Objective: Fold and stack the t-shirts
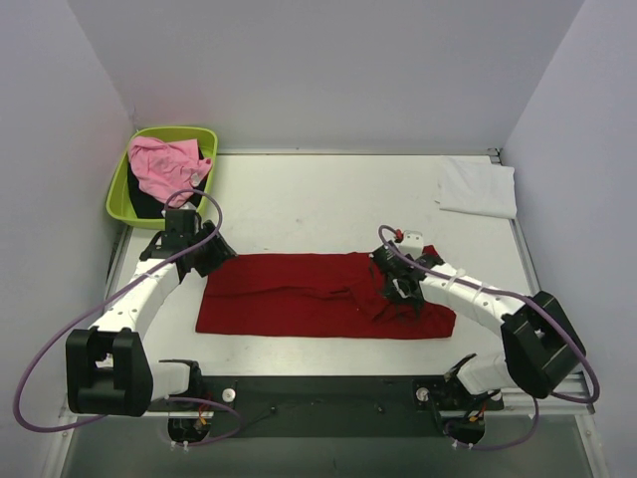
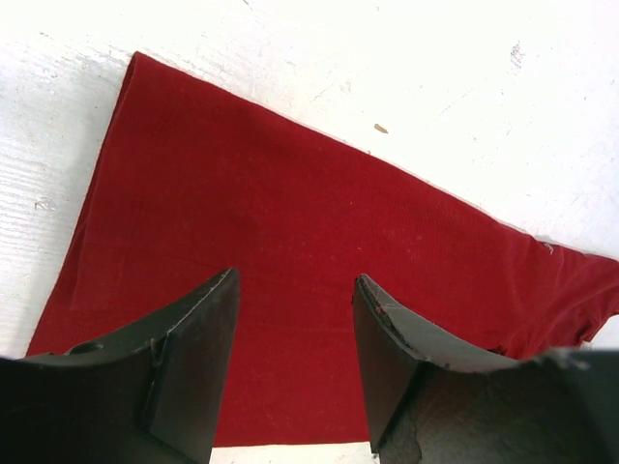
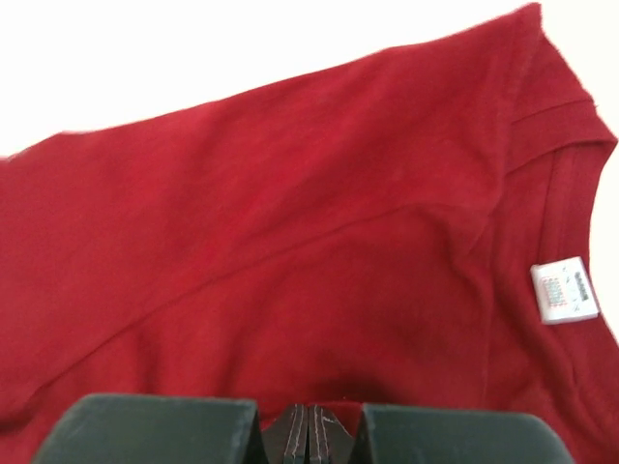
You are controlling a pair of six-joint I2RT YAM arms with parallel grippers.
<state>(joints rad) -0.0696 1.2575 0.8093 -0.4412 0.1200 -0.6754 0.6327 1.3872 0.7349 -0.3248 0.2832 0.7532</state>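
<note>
**A:** From above, how far along is it?
**B:** Early, I'd say. One white t-shirt [image 1: 478, 186] lies folded at the far right corner of the tabletop [image 1: 299, 189]. The deep red t-shirt [image 1: 289, 294] lies as a long band in the middle, rumpled beside the right hand [image 1: 398, 289]. The pink t-shirt [image 1: 164, 164] and the black t-shirt [image 1: 149, 204] sit crumpled in the lime-green tub [image 1: 119, 194].
**A:** Left wrist view?
**B:** The left hand [image 2: 295, 285] hovers over the red shirt's flat end, jaws apart and holding nothing.
**A:** Right wrist view?
**B:** That hand is closed tight against the red cloth, near the collar label [image 3: 564, 290]. I cannot tell if fabric is pinched. Red needs folding, then the two in the tub.
</note>
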